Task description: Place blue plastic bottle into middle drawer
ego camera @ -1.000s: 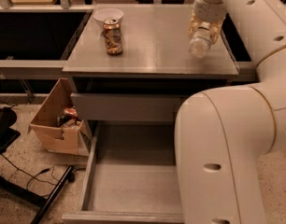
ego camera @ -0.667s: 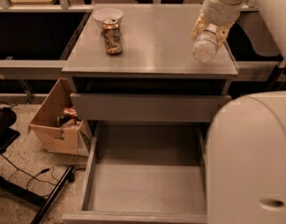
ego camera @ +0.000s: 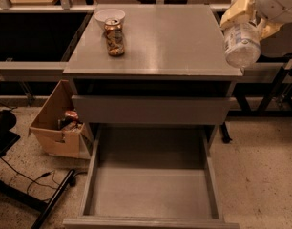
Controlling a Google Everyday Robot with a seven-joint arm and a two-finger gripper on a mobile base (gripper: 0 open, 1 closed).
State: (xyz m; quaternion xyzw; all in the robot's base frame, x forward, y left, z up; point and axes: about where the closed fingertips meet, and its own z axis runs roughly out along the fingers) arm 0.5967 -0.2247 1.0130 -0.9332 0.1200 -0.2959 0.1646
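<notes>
The blue plastic bottle (ego camera: pixel 241 43) is a clear-whitish bottle with a white label. It is held in the air at the cabinet top's right edge, its round end facing the camera. My gripper (ego camera: pixel 245 14) is at the upper right, its cream-coloured fingers (ego camera: pixel 233 12) shut on the bottle from above. The middle drawer (ego camera: pixel 151 191) is pulled out wide below, with a bare grey floor and low side walls. The bottle is above and to the right of it.
A brownish can (ego camera: pixel 114 37) and a white bowl (ego camera: pixel 109 15) stand on the cabinet top (ego camera: pixel 165 37) at the back left. A closed drawer front (ego camera: pixel 151 109) sits above the open drawer. A cardboard box (ego camera: pixel 60 123) stands on the floor at left.
The arm has pulled back to the right and no longer covers the drawer. The gripper has carried the bottle from over the cabinet top to its right edge.
</notes>
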